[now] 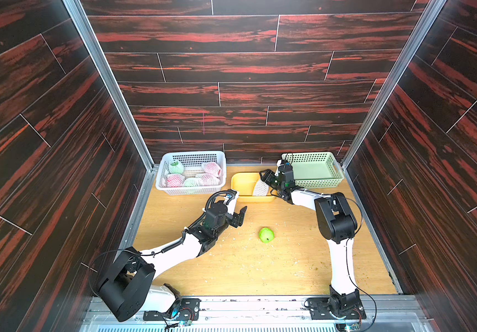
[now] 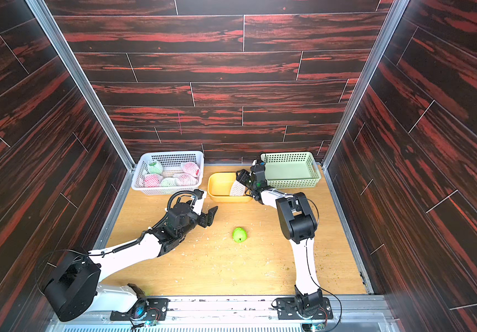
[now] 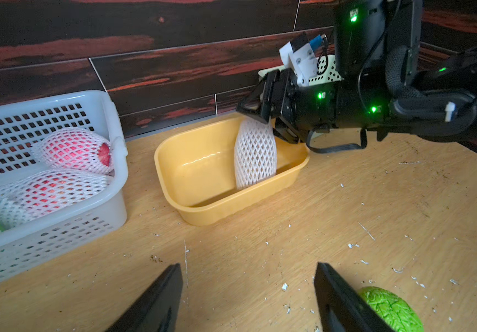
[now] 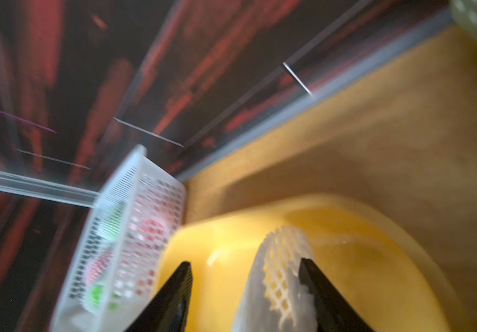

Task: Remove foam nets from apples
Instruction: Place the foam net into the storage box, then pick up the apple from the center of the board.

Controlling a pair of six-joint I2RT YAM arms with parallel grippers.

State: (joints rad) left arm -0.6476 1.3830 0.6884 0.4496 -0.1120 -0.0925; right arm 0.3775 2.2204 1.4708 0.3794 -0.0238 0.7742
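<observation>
A bare green apple [image 1: 266, 235] [image 2: 239, 234] [image 3: 389, 309] lies on the wooden table. My left gripper [image 1: 241, 217] [image 2: 210, 216] [image 3: 248, 266] hovers open just left of it, holding nothing. An empty white foam net [image 1: 261, 188] [image 2: 237, 188] [image 3: 255, 156] [image 4: 277, 276] stands on end in the yellow tub [image 1: 243, 184] [image 2: 220, 184] [image 3: 202, 178]. Over the tub is my right gripper [image 1: 266, 178] [image 2: 242, 176] [image 4: 245, 262], jaws wide apart, with the net's top leaning against one finger. Several apples in foam nets, red [image 1: 212, 168] [image 3: 73, 149] and green [image 1: 176, 166], lie in the white basket [image 1: 191, 156] [image 3: 110, 115].
An empty pale green basket [image 1: 317, 182] [image 2: 292, 184] sits at the back right, just behind my right wrist. White foam crumbs are scattered over the table. Dark wood-patterned walls close in the back and both sides.
</observation>
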